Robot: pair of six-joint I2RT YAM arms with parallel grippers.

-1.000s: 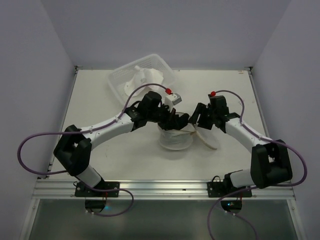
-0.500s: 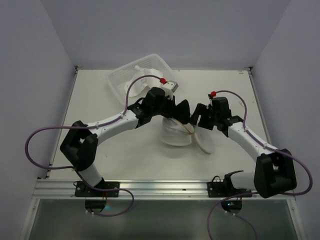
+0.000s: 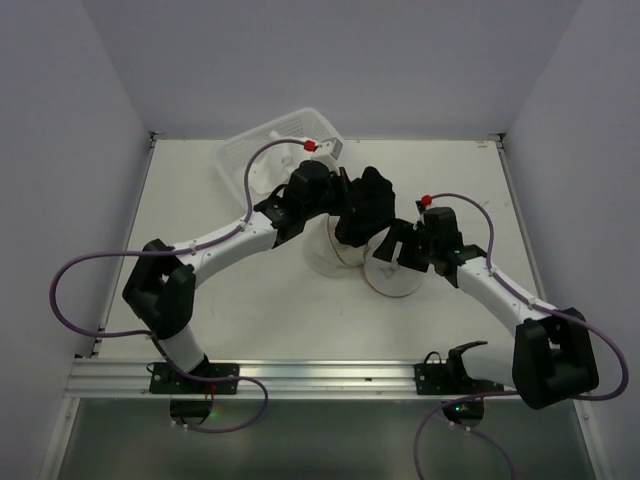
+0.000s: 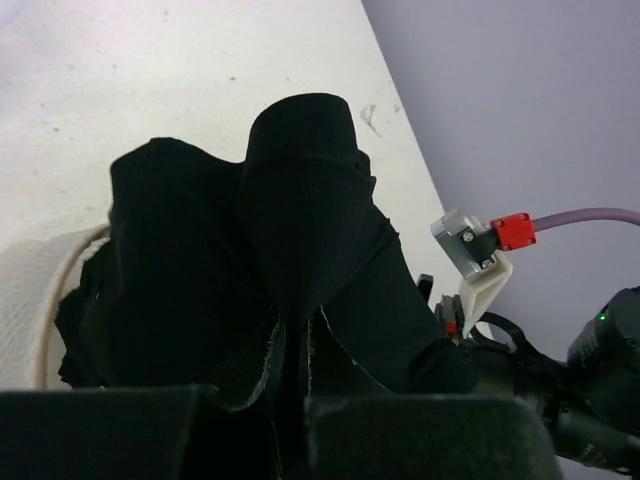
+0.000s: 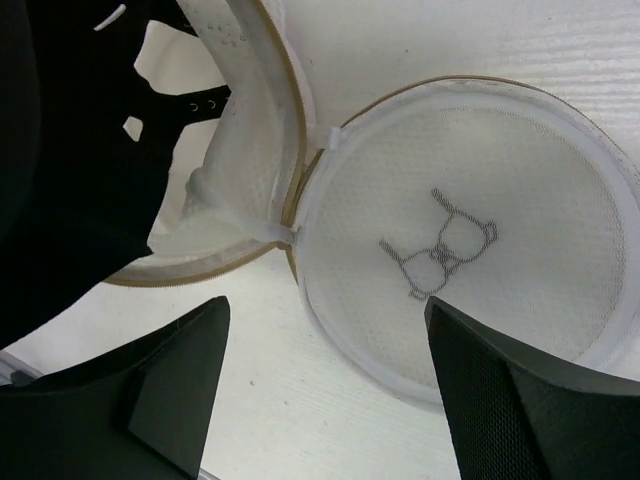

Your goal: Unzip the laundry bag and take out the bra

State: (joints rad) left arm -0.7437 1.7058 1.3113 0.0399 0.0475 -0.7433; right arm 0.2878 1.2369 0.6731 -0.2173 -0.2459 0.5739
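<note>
The laundry bag lies unzipped. Its mesh body (image 3: 325,258) stands open, and the round lid (image 3: 396,277) with the bra drawing is folded out flat on the table. My left gripper (image 3: 338,206) is shut on the black bra (image 3: 362,205) and holds it bunched above the bag's far rim. In the left wrist view the bra (image 4: 280,220) fills the frame above the shut gripper (image 4: 290,345), with the bag's rim (image 4: 35,295) at the left. My right gripper (image 5: 330,400) is open and empty, hovering over the lid (image 5: 470,250) beside the bag's body (image 5: 245,190). The bra (image 5: 70,170) hangs at the left.
A larger white plastic basket (image 3: 262,150) holding white cloth sits at the back behind the left arm. Walls close the table on three sides. The right arm's wrist camera mount (image 4: 476,250) shows close behind the bra.
My left gripper has lifted the bra up and out of the bag, toward the back. The bag has slid slightly leftward and its lid has come to lie flat. The right gripper has pulled back a little.
</note>
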